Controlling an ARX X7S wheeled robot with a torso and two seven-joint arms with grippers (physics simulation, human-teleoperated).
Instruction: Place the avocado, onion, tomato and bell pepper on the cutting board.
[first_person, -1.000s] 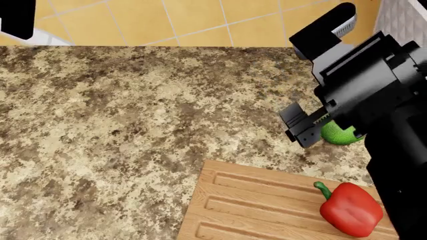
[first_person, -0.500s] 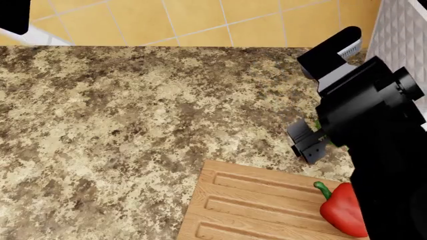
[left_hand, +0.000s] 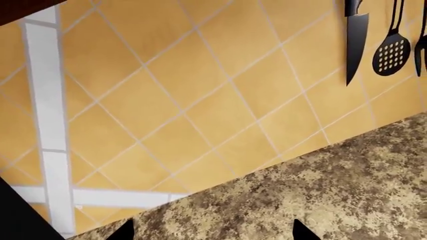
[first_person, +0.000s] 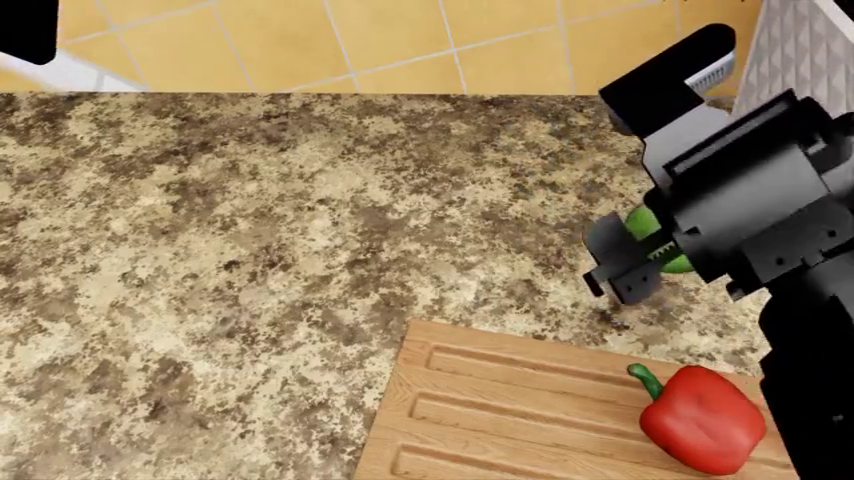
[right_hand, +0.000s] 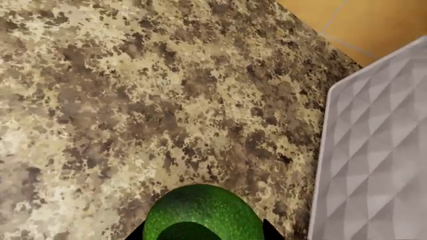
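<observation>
The green avocado (right_hand: 200, 207) sits between the two fingertips of my right gripper (right_hand: 200, 234), which is shut on it. In the head view the avocado (first_person: 649, 228) shows only as green slivers behind the right gripper (first_person: 641, 262), held just above the counter beyond the cutting board's far edge. The red bell pepper (first_person: 701, 418) lies on the light-wood cutting board (first_person: 507, 410) near its right side. My left gripper (left_hand: 212, 235) is open over bare counter by the tiled wall, holding nothing. The onion and the tomato are out of view.
A speckled granite counter (first_person: 240, 250) runs back to a yellow tiled wall (first_person: 400, 40). A white quilted panel (right_hand: 380, 150) stands close to the right of the avocado. A knife (left_hand: 355, 40) and a slotted spoon (left_hand: 391, 50) hang on the wall.
My right gripper came down around the avocado and closed on it. The avocado has shifted up and left off its spot on the counter. The bell pepper has not moved.
</observation>
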